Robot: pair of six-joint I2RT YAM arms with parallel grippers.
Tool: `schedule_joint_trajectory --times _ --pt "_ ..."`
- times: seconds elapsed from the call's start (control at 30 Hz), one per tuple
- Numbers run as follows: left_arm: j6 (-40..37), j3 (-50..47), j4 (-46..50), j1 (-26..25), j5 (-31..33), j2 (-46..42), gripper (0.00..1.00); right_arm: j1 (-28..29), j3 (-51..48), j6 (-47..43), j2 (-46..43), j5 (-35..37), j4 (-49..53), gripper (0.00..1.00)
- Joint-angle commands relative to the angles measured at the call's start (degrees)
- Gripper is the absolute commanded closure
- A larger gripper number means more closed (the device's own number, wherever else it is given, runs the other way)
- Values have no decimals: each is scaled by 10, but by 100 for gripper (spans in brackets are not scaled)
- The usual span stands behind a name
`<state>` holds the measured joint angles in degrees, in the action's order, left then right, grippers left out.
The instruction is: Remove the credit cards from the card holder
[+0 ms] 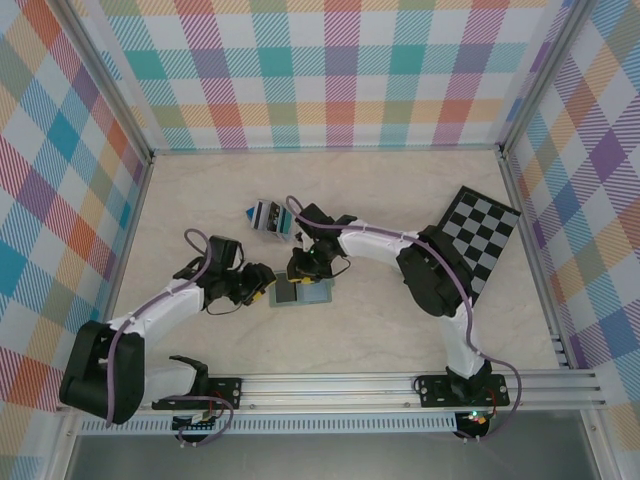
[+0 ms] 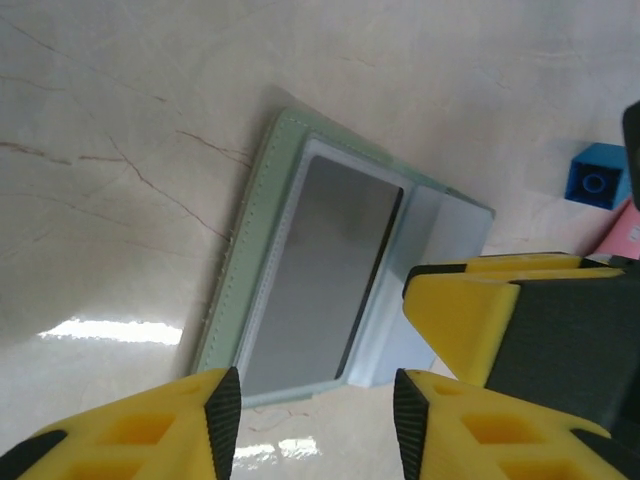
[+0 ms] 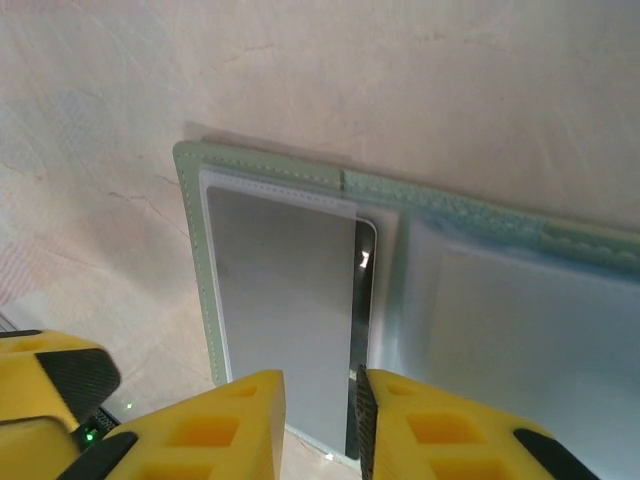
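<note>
Card holder (image 1: 302, 293) lies open flat mid-table, grey card (image 3: 285, 300) in one pocket. Card probably light, stiff, slick; take it by the exposed edge. Left gripper (image 2: 318, 410) part spread at holder's rim. Right gripper (image 3: 320, 415) nearly closed at card edge, grip unclear.

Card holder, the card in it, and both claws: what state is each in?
card holder: open, lying flat.
grey card: tucked in its pocket, one long edge exposed.
left claw: open, at the holder's edge.
right claw: narrowly open, over the card's exposed edge.
</note>
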<state>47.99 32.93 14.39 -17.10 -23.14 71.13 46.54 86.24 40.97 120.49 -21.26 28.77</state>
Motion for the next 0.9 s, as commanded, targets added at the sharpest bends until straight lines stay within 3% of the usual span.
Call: schedule_joint_trajectory --times 0.0,0.53,0.87 --pt "-8 23 -26 5 -9 25 57 -1 25 -21 19 7 31 75" --pt "-8 58 -60 5 -15 130 79 -1 35 -30 40 7 40 80" --pt "3 60 -43 5 2 161 84 -1 33 -37 43 1 37 83"
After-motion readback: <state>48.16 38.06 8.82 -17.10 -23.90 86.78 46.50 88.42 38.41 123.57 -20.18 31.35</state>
